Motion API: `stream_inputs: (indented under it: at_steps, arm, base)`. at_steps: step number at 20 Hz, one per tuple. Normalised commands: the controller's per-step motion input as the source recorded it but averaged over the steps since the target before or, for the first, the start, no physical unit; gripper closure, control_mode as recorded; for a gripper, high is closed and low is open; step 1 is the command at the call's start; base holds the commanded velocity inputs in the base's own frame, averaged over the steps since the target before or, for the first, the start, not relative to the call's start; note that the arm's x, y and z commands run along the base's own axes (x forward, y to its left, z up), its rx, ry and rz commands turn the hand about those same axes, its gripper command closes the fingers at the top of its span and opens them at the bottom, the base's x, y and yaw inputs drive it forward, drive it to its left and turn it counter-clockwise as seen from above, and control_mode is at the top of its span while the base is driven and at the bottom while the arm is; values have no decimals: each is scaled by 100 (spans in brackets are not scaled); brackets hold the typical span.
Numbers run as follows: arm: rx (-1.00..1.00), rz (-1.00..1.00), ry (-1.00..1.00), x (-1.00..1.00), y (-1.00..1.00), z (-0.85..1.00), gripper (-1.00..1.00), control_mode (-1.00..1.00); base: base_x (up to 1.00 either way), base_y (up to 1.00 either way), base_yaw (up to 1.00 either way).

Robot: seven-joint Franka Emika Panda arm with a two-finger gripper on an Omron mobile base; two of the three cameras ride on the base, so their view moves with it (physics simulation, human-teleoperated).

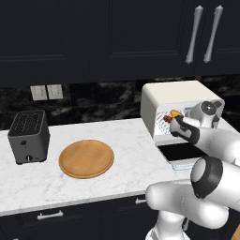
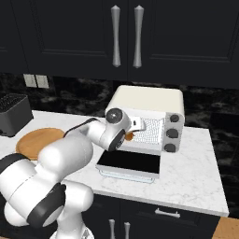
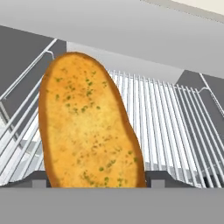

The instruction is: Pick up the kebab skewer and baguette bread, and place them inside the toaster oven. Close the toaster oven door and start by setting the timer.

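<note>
One tool clamped on baguette bread, wire rack close in hand view, wooden plate in left base view

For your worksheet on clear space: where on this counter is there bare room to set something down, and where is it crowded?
Bare marble lies between the wooden plate and the toaster oven, and right of the oven. Crowded: the oven mouth, where the gripper holds the baguette bread above the open toaster oven door.

Even, flat rendered light, sharp throughout; dark cabinets, bright counter, only faint soft shadows.
</note>
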Motion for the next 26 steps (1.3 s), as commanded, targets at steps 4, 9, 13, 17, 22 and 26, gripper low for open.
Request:
stream_inputs:
  at_steps: [4,9,13,17,22,26]
  arm:
    - [-14,10,2,14,11,-4,100,-100]
    - [-18,13,0,17,21,-7,100,-100]
    - [-15,11,-4,2,6,-19,100,-100]
    - [-11,4,-1,28,0,-13,100,-100]
    - [-6,0,-3,13,3,12,100,-100]
    - [-5,0,-1,17,6,0,100,-100]
  base:
    - [0,0,0]
    - [0,0,0]
    - [0,0,0]
    - [0,0,0]
    - [0,0,0]
    - [0,0,0]
